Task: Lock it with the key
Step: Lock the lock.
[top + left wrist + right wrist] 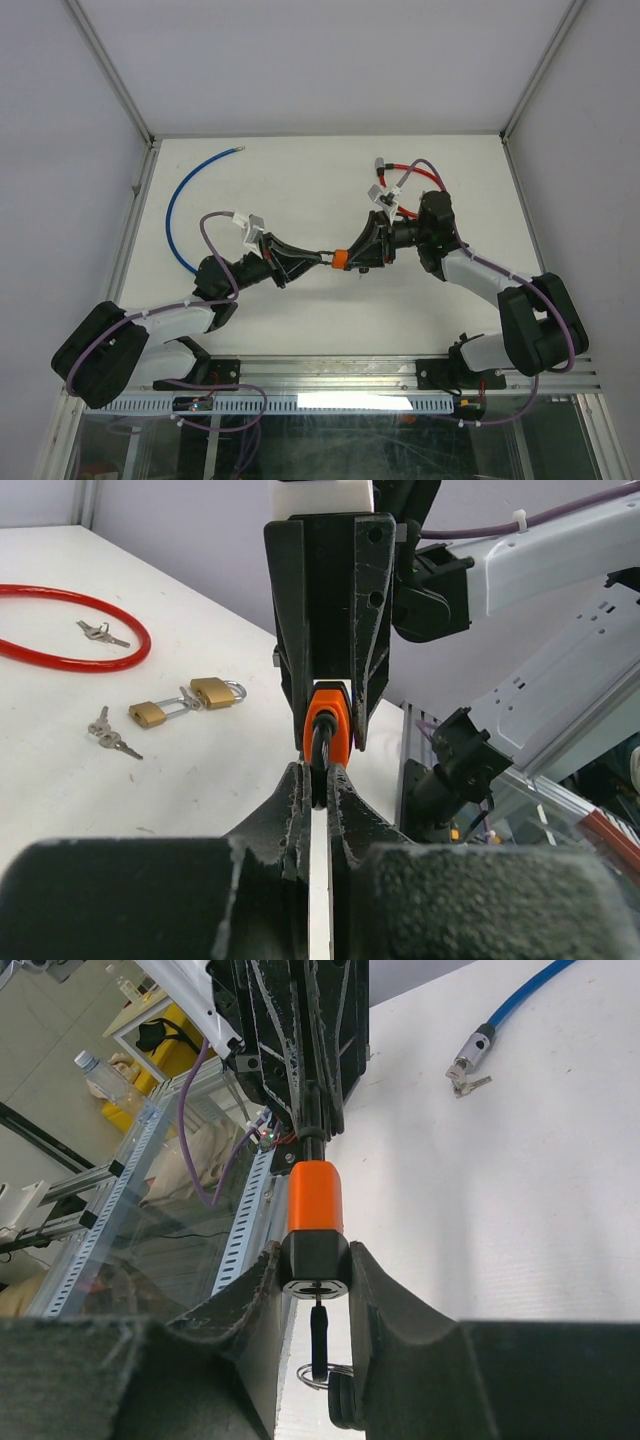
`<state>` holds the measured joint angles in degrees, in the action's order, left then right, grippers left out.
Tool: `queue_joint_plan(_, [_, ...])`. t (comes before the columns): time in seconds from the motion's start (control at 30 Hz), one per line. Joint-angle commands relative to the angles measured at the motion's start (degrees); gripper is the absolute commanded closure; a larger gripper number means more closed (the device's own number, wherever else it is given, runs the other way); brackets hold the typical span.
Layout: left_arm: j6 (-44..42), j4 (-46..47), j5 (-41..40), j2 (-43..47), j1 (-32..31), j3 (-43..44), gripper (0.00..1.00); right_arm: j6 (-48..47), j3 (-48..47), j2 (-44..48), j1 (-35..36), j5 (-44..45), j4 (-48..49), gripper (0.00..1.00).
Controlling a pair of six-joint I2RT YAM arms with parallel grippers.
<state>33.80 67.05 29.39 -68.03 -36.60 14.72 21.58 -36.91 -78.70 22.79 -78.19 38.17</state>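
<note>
An orange lock (341,258) with a black base hangs in the air between the two arms. My right gripper (315,1262) is shut on the black base, one finger on each side. The key (318,1335) sticks in the keyhole on the base's face, between the right fingers, with a ring and spare keys hanging from it. My left gripper (322,775) is shut on the black shackle (321,752) coming out of the orange end (330,720). In the top view the left gripper (322,258) and right gripper (357,256) face each other tip to tip.
A red cable (70,630) with keys (100,632) lies at the back right. Two brass padlocks (215,691) (148,714) and more keys (108,735) sit beside it. A blue cable (185,205) curves along the back left, its lock end (470,1055) lying with keys.
</note>
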Motion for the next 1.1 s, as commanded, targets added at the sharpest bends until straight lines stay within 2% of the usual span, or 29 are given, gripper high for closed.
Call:
queue_joint_plan(0.0, [-0.6,0.6,2.8,0.8,0.8,1.7,1.00,-1.9,-0.6,1.5,0.1,-0.4,0.6,1.00])
queue_joint_plan(0.1, [-2.9,-1.7,3.3,1.8,1.0,2.1,1.00,-6.3,-0.9,1.0,0.5,0.4,-3.7,1.00])
queue_joint_plan(0.2, [-4.5,-3.5,3.5,2.8,0.9,2.6,1.00,-7.2,-0.8,0.2,0.9,1.0,-3.9,1.00])
queue_joint_plan(0.23, [-4.6,-3.3,3.6,3.0,0.9,2.5,1.00,-7.2,-0.8,-0.1,1.0,1.0,-3.8,0.97])
queue_joint_plan(0.3, [-4.5,-2.6,3.8,3.2,0.9,2.3,1.00,-7.0,-0.7,-0.2,1.2,1.3,-3.7,0.79])
queue_joint_plan(0.37, [-4.4,-2.0,3.7,3.3,0.9,2.0,1.00,-6.9,-0.2,0.0,1.4,1.5,-2.9,0.66])
queue_joint_plan(0.47, [-4.2,-1.3,3.5,3.3,0.9,1.8,1.00,-6.8,0.4,0.2,1.9,1.7,-1.7,0.51])
queue_joint_plan(0.53, [-3.9,-0.8,3.4,3.2,0.9,1.8,1.00,-6.9,0.8,0.1,2.3,1.9,-0.9,0.44])
queue_joint_plan(0.67, [-3.7,-0.8,2.8,3.4,1.0,1.7,1.00,-7.8,1.2,-0.3,3.6,1.8,-0.7,0.41])
queue_joint_plan(0.77, [-4.4,-2.6,3.1,3.6,0.9,2.4,1.00,-11.9,0.9,-0.3,3.9,2.7,-3.6,0.37])
queue_joint_plan(0.83, [-6.3,-7.1,4.3,3.9,0.9,3.8,1.00,-17.8,-0.4,1.1,3.9,3.7,-10.3,0.28])
queue_joint_plan(0.87, [-7.9,-10.2,5.3,3.9,1.0,4.8,1.00,-25.0,-1.6,2.3,3.8,4.6,-16.4,0.12])
queue_joint_plan(0.9, [-9.9,-14.5,6.5,4.0,1.0,6.2,1.00,-32.6,-3.4,3.5,3.9,5.1,-23.8,0.03])
queue_joint_plan(0.93, [-12.5,-19.2,7.8,4.0,0.9,7.8,1.00,-42.2,-5.3,4.6,3.9,6.8,-31.3,0.01])
queue_joint_plan(0.97, [-15.0,-24.5,9.2,3.8,1.0,9.4,1.00,-47.7,-7.4,5.2,3.9,7.8,-37.7,0.01])
queue_joint_plan(1.07, [-21.6,-35.3,11.3,2.3,1.0,13.9,1.00,-56.6,-12.3,5.2,4.2,10.3,-50.0,0.00])
